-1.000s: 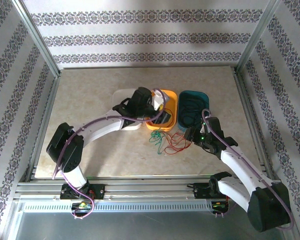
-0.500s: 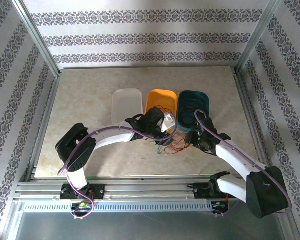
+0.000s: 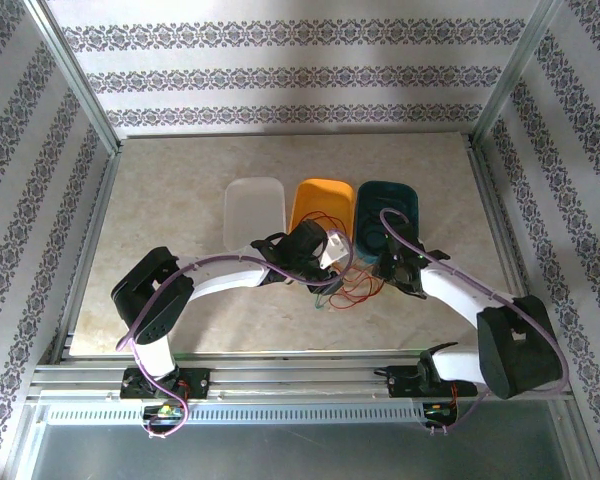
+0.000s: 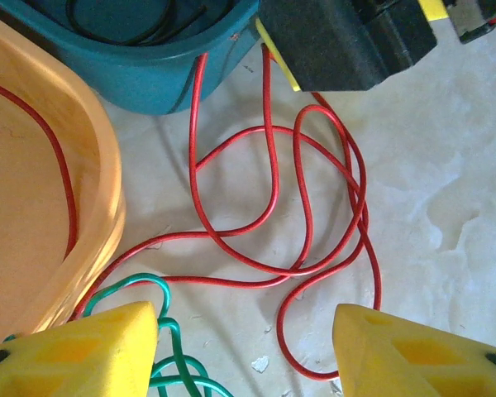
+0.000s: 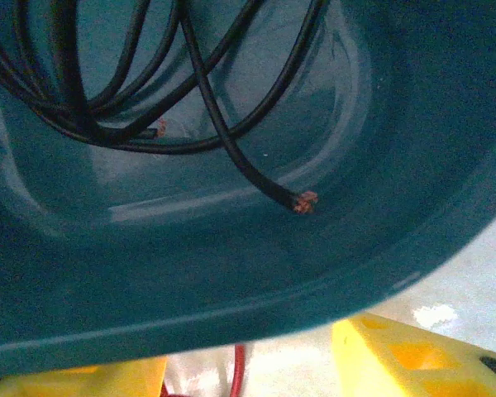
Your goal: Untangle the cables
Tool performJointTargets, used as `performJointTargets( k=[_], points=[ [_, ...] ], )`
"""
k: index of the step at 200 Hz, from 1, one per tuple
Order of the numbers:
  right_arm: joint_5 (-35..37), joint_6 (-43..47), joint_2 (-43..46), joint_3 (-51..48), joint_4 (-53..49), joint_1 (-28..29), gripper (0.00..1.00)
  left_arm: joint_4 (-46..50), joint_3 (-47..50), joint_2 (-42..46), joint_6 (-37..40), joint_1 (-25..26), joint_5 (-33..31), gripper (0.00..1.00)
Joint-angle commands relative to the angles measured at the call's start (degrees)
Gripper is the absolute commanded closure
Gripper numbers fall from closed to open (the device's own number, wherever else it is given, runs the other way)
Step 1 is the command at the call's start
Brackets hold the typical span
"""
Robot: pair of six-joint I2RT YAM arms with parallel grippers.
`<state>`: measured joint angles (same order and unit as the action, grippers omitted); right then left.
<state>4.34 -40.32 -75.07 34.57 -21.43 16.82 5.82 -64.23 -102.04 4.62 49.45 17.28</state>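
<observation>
Three trays sit in a row on the table (image 3: 170,200): a white tray (image 3: 252,205) on the left, an orange tray (image 3: 322,195) in the middle and a teal tray (image 3: 392,195) on the right. The red cable (image 4: 274,178) lies in loose loops on the table on the near side of the orange and teal trays. One strand runs over the orange tray's rim and along its floor, and another rises to the teal tray's near rim. The green cable (image 4: 161,289) curls just left of the red loops, by the orange tray's near end. The black cable (image 5: 207,116) is coiled inside the teal tray, with one cut end showing copper strands.

The left gripper (image 4: 246,339) hangs over the red loops with its yellow fingers apart, holding nothing. The green cable passes right beside one finger. The right gripper (image 5: 248,372) sits at the teal tray's near rim, its fingers also apart. A short piece of red cable shows in the gap between them, clear of both fingers.
</observation>
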Motion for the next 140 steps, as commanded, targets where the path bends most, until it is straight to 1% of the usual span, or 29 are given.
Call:
performJointTargets(
  k=[1, 32, 42, 62, 71, 86, 116, 140],
  points=[
    [2.9, -0.3, -1.9, 1.7, -0.3, 1.5, 0.46, -0.2, 0.8, 0.9, 0.3, 0.7, -1.0, 0.42],
    [3.6, -0.3, -4.3, 2.9, -1.4, 3.0, 0.47, 0.5, 0.7, 1.1, 0.3, 0.7, -0.8, 0.42],
    [3.9, -0.4, -5.1, 3.2, -2.0, 3.4, 0.49, 0.3, 0.9, 1.2, 0.3, 0.7, -1.0, 0.42],
    [4.7, -0.6, -5.9, 3.7, -3.1, 4.2, 0.62, 0.1, 0.9, 1.5, 0.4, 0.7, -1.3, 0.42],
    [5.2, -0.7, -5.9, 3.7, -3.4, 4.7, 0.71, 0.2, 0.8, 1.5, 0.7, 0.7, -1.4, 0.42],
    [5.9, -1.1, -5.6, 3.5, -3.9, 5.1, 0.82, 0.3, 0.6, 1.5, 0.9, 0.7, -1.8, 0.42],
    [7.1, -2.3, -3.7, 2.5, -5.4, 5.5, 0.94, 0.1, 0.6, 1.7, 1.1, 0.7, -2.3, 0.42],
    [8.5, -2.6, -0.1, 1.5, -6.9, 5.5, 0.99, 0.1, 0.7, 1.8, 1.2, 0.7, -2.8, 0.42]
  ],
)
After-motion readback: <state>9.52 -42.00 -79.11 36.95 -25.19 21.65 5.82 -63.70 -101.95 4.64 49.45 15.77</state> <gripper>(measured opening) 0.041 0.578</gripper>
